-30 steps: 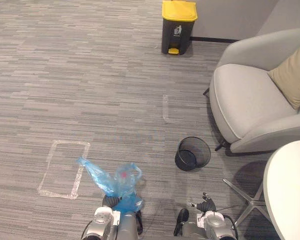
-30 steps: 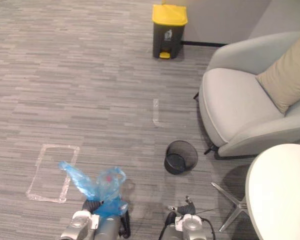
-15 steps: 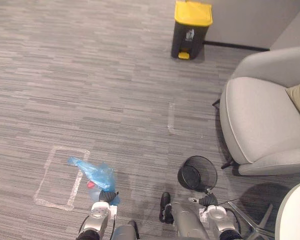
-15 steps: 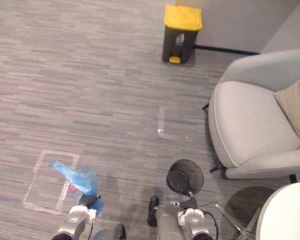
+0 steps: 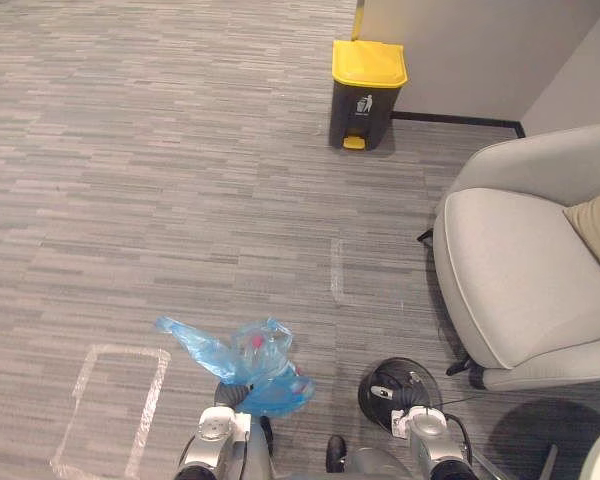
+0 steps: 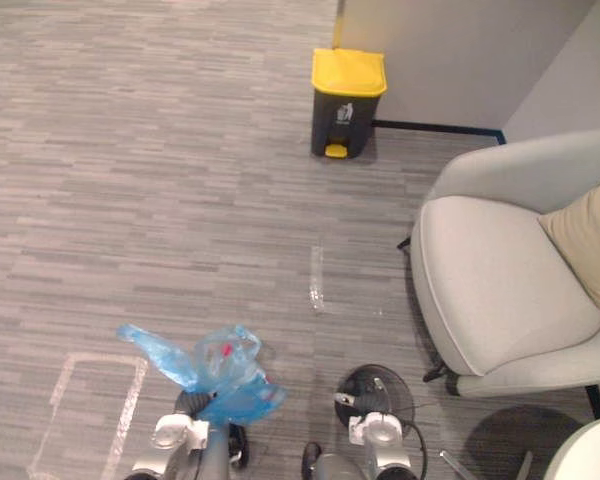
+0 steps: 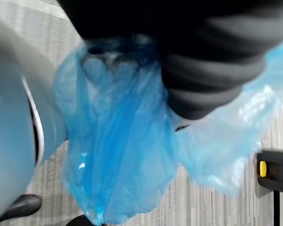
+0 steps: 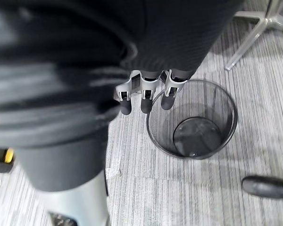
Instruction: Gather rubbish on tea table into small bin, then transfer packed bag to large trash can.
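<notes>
Blue rubbish bag (image 5: 248, 358) is hanging bunched from the left hand (image 7: 212, 80) above the carpet, near a taped rectangle (image 5: 108, 405). The plastic is covering that hand, but it is clamped on the bag. Right hand (image 8: 146, 84) is hovering over the small mesh bin (image 8: 228, 125), its fingers (image 8: 126, 104) hanging straight, holding nothing. Yellow-lidded trash can (image 5: 367, 92) is standing well apart by the wall, near a grey armchair (image 5: 515, 280).
</notes>
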